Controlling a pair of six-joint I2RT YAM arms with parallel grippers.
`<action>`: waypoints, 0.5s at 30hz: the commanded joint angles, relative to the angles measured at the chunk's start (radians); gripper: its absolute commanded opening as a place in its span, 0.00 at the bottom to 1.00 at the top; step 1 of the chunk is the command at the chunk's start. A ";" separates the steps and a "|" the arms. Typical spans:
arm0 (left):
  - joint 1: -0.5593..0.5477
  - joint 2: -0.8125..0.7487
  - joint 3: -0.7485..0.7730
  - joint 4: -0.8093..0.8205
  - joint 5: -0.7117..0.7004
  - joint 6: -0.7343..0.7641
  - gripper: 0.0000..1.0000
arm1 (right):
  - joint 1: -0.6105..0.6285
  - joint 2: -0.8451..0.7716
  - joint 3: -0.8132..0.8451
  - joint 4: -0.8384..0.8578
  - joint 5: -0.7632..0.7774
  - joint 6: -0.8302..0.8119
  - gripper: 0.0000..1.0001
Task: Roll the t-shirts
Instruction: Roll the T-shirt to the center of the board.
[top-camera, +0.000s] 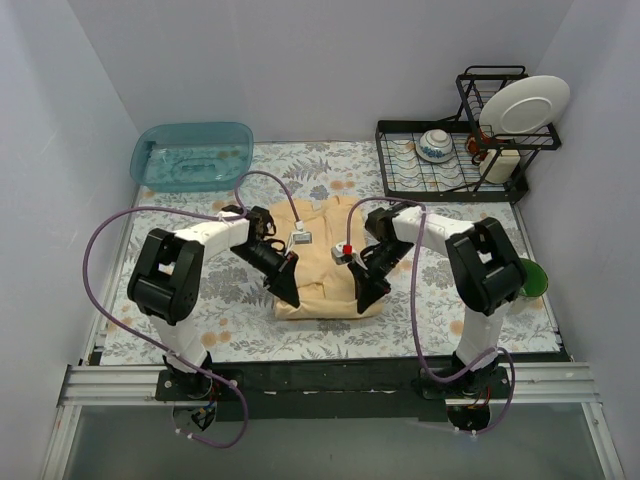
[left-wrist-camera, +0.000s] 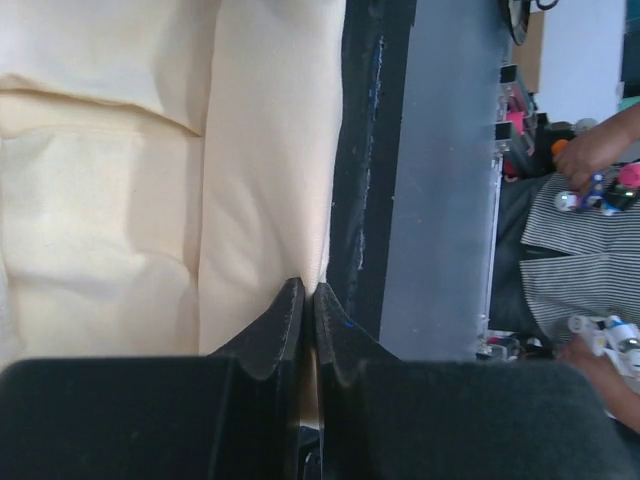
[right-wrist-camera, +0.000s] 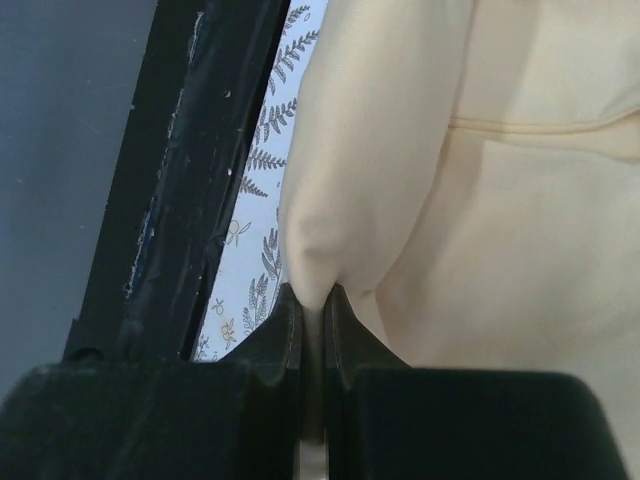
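The left gripper (left-wrist-camera: 308, 302) and right gripper (right-wrist-camera: 312, 302) each clenched the near edge of the pale yellow-beige soft cotton t-shirt (top-camera: 320, 262).

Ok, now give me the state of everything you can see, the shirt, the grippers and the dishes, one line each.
t-shirt: folded flat, roll just started, near edge pinched by both grippers.
left gripper: shut on the t-shirt's edge.
right gripper: shut on the t-shirt's edge, fabric puckered.
blue tub: upright, uncovered.
plate: standing on edge in the rack.
bowl: upside down in the rack.
green bowl: upright, partly hidden.
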 joint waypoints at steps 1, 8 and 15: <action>0.007 0.058 0.040 -0.052 0.047 0.027 0.00 | -0.056 0.121 0.119 -0.221 -0.064 -0.027 0.01; 0.053 0.158 0.079 -0.021 0.025 0.037 0.00 | -0.083 0.271 0.250 -0.226 -0.039 -0.019 0.01; 0.125 0.202 0.108 0.094 -0.070 -0.044 0.22 | -0.083 0.405 0.357 -0.225 -0.048 0.040 0.01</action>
